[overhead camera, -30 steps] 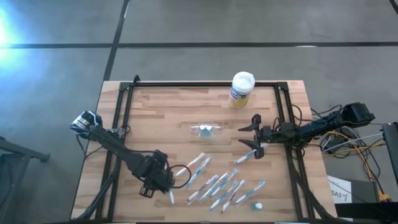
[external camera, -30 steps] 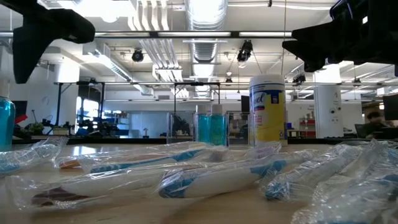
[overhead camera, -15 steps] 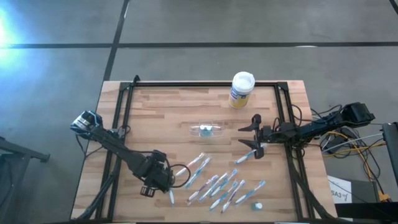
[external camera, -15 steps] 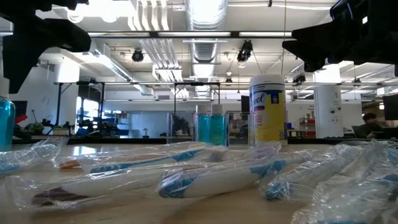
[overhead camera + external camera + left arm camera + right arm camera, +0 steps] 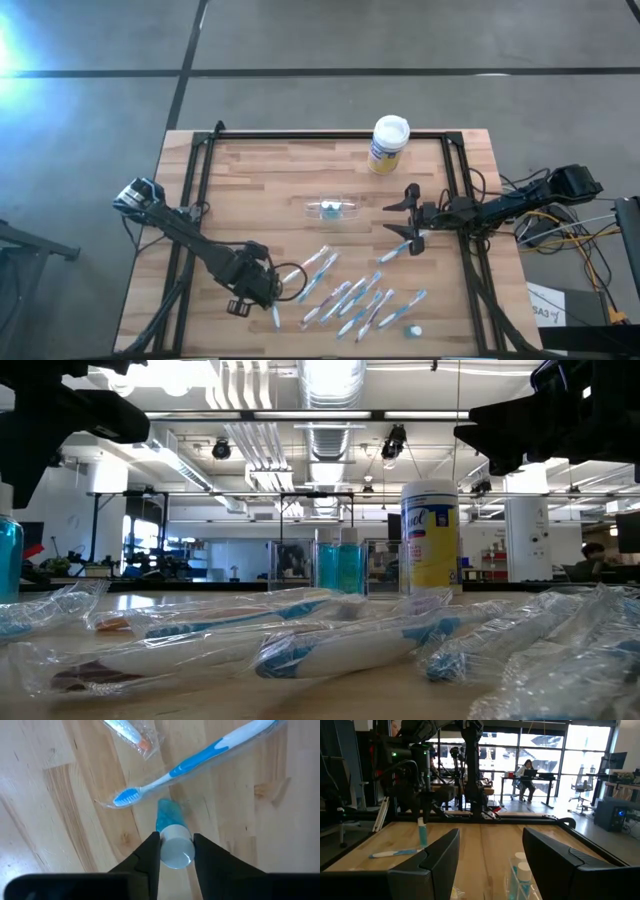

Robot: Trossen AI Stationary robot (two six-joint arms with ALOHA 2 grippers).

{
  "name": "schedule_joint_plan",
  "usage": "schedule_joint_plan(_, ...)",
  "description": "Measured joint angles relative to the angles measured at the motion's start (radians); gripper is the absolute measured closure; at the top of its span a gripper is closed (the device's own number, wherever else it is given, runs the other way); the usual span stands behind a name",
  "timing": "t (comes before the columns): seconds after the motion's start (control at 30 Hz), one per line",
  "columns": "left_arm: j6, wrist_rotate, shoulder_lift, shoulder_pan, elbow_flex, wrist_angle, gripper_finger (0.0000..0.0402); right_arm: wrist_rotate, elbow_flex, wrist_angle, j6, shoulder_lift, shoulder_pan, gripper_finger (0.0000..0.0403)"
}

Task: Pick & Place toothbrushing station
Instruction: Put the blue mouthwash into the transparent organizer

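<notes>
Now the left end effector (image 5: 176,851) clamps a small tube (image 5: 172,840) between its fingers, a toothbrush (image 5: 192,764) lying just ahead on the desk (image 5: 260,180). Lifting straight up should avoid snagging wrappers. Beyond it sits the clear holder (image 5: 335,208); the right end effector (image 5: 410,218) waits, spread wide and empty.

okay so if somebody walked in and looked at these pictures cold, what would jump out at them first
Probably the scatter of wrapped toothbrushes across the near half of the table. Next, the left gripper at that scatter's left edge, shut on a small teal-and-white tube. The right gripper hangs open over the table's right side, near the clear holder at centre.
</notes>
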Motion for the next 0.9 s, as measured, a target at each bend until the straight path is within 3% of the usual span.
schedule_joint_plan(0.43,0.119,-0.079,0.000,0.056,0.085,-0.019,0.0307,0.000,0.000,0.000,0.000,0.000,0.000,0.0188)
schedule_joint_plan(0.63,0.212,-0.175,0.000,0.173,0.150,-0.039,0.0307,0.000,0.000,0.000,0.000,0.000,0.000,0.0188)
schedule_joint_plan(0.9,0.370,-0.179,0.000,0.352,0.220,-0.023,0.0306,0.000,0.000,0.000,-0.004,0.000,0.000,0.0188)
